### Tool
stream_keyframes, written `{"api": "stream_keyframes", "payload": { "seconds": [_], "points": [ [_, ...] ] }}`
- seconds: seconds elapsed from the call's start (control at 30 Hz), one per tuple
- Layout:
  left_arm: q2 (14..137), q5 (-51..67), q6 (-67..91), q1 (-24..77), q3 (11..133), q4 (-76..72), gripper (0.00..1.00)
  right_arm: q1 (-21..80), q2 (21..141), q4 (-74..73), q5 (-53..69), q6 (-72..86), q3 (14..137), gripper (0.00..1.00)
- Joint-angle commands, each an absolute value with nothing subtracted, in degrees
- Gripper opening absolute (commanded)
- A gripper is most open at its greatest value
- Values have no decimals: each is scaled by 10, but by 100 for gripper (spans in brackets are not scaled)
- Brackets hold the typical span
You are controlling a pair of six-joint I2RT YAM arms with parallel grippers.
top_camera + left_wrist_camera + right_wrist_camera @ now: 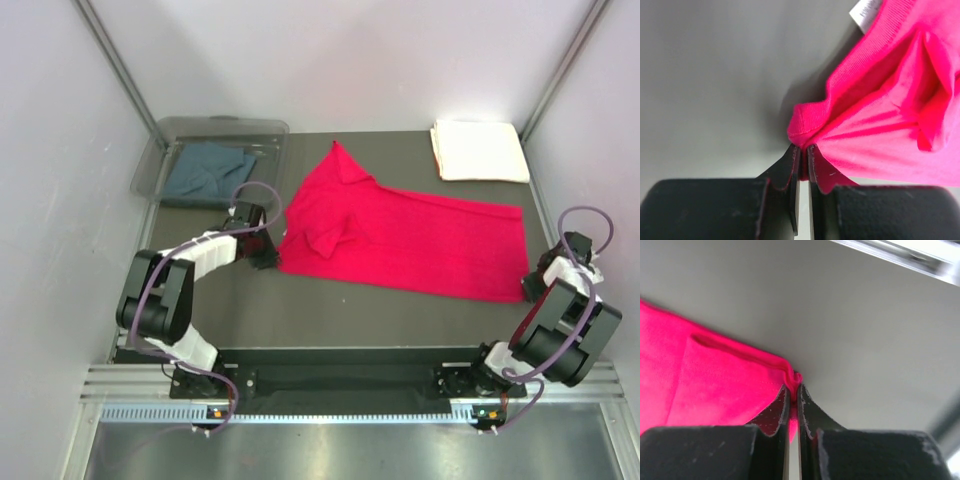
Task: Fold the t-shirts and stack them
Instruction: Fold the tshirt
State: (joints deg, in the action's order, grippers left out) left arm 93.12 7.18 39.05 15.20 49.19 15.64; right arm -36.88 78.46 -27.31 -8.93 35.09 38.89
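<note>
At ten o'clock, the slate blue-grey t-shirt (207, 172) sits in the clear bin (225, 127). The left gripper (801, 150) is clamped on the near-left corner of the red t-shirt (420, 240), which lies spread dead centre. The cream-white t-shirt (480, 150) lies folded at one o'clock. The right gripper (794, 390), at four o'clock, pinches the red shirt's near-right corner.
</note>
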Motion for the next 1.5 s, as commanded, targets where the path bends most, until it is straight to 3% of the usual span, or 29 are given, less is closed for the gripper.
{"api": "stream_keyframes", "payload": {
  "seconds": [0.0, 0.1, 0.17, 0.23, 0.3, 0.33, 0.53, 0.6, 0.7, 0.87, 1.0, 1.27, 1.47],
  "points": [
    [872, 32, 417, 149, 437, 257, 0, -396, 750, -366, -197, 322, 397, 0],
    [818, 53, 442, 149, 408, 284, 0, -396, 729, -384, -184, 318, 397, 0],
    [785, 69, 451, 149, 383, 294, 4, -396, 729, -391, -158, 309, 403, 16],
    [760, 75, 448, 149, 380, 322, 29, -394, 723, -392, -117, 288, 415, 34],
    [738, 70, 434, 149, 393, 359, 42, -349, 700, -397, -96, 278, 439, 41],
    [717, 67, 429, 149, 401, 374, 50, -324, 694, -413, -100, 276, 456, 49],
    [648, 41, 374, 151, 481, 453, 51, -56, 640, -402, -105, 261, 572, 71],
    [629, 84, 366, 156, 497, 448, 51, 50, 629, -358, -50, 253, 579, 80],
    [627, 201, 393, 178, 476, 365, 52, 139, 699, -241, 137, 224, 580, 81],
    [649, 217, 483, 256, 412, 217, 56, 201, 869, -114, 340, 216, 604, 77],
    [682, 198, 581, 320, 381, 126, 55, 232, 958, -106, 384, 201, 656, 65],
    [753, 142, 626, 323, 361, 31, 53, 239, 1104, -142, 416, 126, 759, 43],
    [802, 123, 638, 318, 379, 42, 56, 241, 1157, -149, 423, 113, 800, 44]
  ]
}}
